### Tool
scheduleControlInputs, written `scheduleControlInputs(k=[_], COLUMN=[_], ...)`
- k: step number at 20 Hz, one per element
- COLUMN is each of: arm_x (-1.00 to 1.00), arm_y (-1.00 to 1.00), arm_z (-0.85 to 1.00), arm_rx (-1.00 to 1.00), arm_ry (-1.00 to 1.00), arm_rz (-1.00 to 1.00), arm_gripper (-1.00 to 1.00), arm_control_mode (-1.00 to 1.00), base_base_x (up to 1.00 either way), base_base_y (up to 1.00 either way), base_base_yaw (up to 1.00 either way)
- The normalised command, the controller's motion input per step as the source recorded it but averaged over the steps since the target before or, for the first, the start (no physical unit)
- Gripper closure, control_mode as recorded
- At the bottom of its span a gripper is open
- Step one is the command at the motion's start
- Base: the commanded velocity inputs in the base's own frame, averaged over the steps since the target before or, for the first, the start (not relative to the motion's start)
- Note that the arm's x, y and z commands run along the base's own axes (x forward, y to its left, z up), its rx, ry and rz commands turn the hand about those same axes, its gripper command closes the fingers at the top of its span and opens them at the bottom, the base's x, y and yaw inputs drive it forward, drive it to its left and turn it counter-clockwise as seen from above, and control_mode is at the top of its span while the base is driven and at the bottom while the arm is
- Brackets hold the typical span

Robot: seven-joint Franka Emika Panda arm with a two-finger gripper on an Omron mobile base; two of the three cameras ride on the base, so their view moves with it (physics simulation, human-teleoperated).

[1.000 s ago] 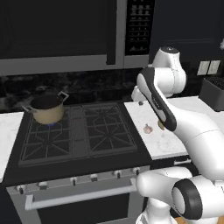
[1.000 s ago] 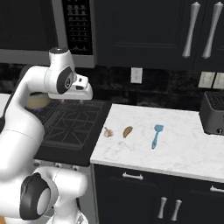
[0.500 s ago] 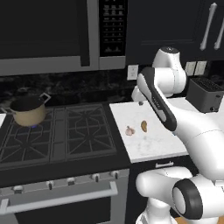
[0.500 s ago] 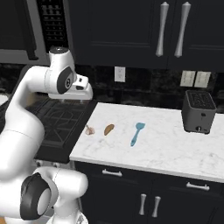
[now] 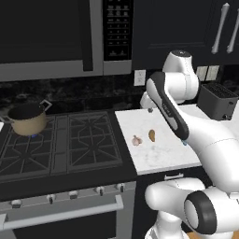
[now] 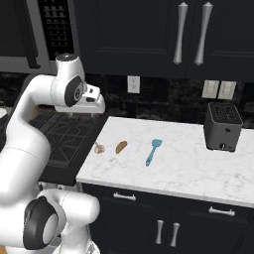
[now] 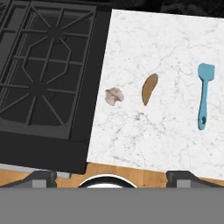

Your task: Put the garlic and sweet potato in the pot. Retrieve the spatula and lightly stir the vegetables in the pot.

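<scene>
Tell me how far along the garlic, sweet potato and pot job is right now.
Nothing looks done yet. The garlic, sweet potato and spatula all lie on the marble counter, and the pot sits on the stove's back left burner. The gripper hangs open above the counter, holding nothing. Left: load both vegetables, fetch the spatula, stir.

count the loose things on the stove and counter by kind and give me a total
vegetables: 2, the garlic and the sweet potato
utensils: 1, the spatula
cookware: 1, the pot on the stove
appliances: 1, the toaster
total: 5
</scene>
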Motion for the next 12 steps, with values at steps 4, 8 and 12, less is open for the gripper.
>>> scheduleControlInputs(k=[4, 8, 12], arm_x=[0.04, 0.07, 0.02], arm_y=[-0.02, 0.08, 0.09], arm_z=[-0.11, -0.59, -0.49], arm_rx=[0.05, 0.0, -0.01], arm_ry=[0.0, 0.0, 0.04], arm_rz=[0.0, 0.0, 0.0], arm_gripper=[-1.0, -1.0, -1.0], arm_control_mode=[-1.0, -1.0, -1.0], base_base_x=[0.0, 0.0, 0.0], base_base_y=[0.0, 0.0, 0.0], base_base_yaw=[0.0, 0.0, 0.0])
